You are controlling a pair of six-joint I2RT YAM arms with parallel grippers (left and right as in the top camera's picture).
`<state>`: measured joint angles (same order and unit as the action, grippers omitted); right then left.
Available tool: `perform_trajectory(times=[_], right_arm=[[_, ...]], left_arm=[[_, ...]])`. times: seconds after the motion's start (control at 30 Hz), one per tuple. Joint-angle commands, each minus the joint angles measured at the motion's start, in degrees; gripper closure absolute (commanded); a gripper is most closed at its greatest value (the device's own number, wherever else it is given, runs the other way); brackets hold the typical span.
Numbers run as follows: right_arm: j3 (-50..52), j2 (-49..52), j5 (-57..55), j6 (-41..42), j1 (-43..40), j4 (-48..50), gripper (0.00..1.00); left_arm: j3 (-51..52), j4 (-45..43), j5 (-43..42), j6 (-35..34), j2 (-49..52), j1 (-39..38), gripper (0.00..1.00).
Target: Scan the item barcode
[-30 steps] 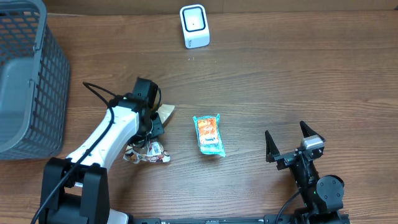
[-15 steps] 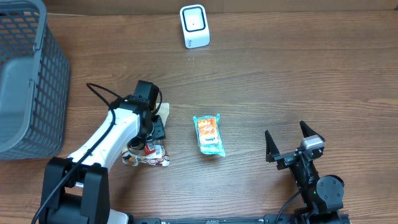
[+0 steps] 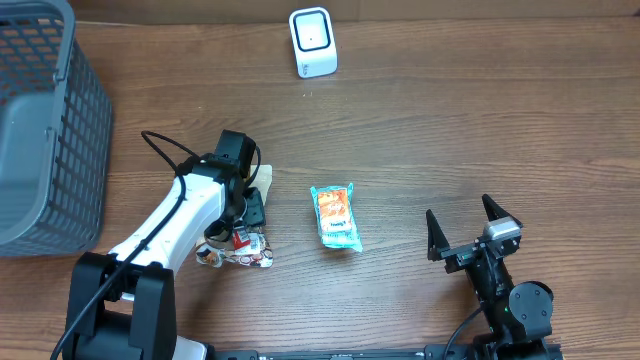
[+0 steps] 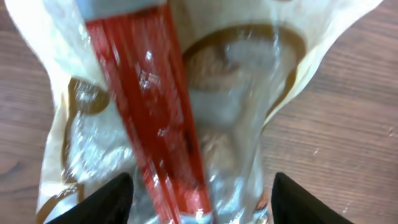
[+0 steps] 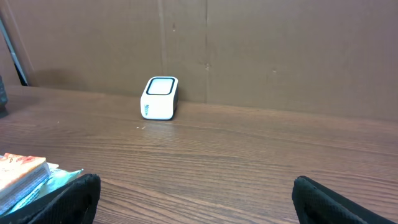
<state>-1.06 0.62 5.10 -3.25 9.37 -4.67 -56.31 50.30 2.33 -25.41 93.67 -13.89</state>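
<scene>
Well, left gripper [image 4: 198, 200] sits low over the packet [image 3: 240, 252] on the table [image 3: 450, 120], fingers apart and straddling it, nothing gripped. Risk: slick, crinkly film bunches or slips on closing. Barcode side can't be told, and scanner [image 3: 312, 42] is well apart. Right gripper [image 3: 466, 236] wide, empty.

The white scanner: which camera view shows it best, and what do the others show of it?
Right wrist view: the scanner stands whole, side-on and unobstructed. Overhead shows it small, from above. Left wrist shows none of it, only a snack packet.
</scene>
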Motion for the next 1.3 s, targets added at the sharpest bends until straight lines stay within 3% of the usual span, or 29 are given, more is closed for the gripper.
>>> perform_trajectory(times=[0.0, 0.3, 0.57, 0.87, 1.27], right_arm=[[0.61, -0.46, -0.5, -0.24, -0.22, 0.26, 0.0], [0.61, -0.46, -0.5, -0.24, -0.22, 0.24, 0.0], [0.61, -0.46, -0.5, -0.24, -0.22, 0.24, 0.0], [0.61, -0.46, -0.5, -0.24, -0.22, 0.26, 0.0], [0.61, -0.46, -0.5, -0.24, -0.22, 0.26, 0.0]], left_arm=[[-4.48, 2.25, 1.09, 3.65, -0.37, 0.52, 0.37], [-5.38, 5.49, 1.75, 4.0, -0.33, 2.21, 0.39], [-4.04, 4.76, 3.13, 3.56, -0.28, 2.27, 0.52], [-1.95, 3.67, 3.65, 3.54, -0.22, 2.25, 0.54], [1.75, -0.87, 3.8, 6.38, -0.24, 2.27, 0.7]])
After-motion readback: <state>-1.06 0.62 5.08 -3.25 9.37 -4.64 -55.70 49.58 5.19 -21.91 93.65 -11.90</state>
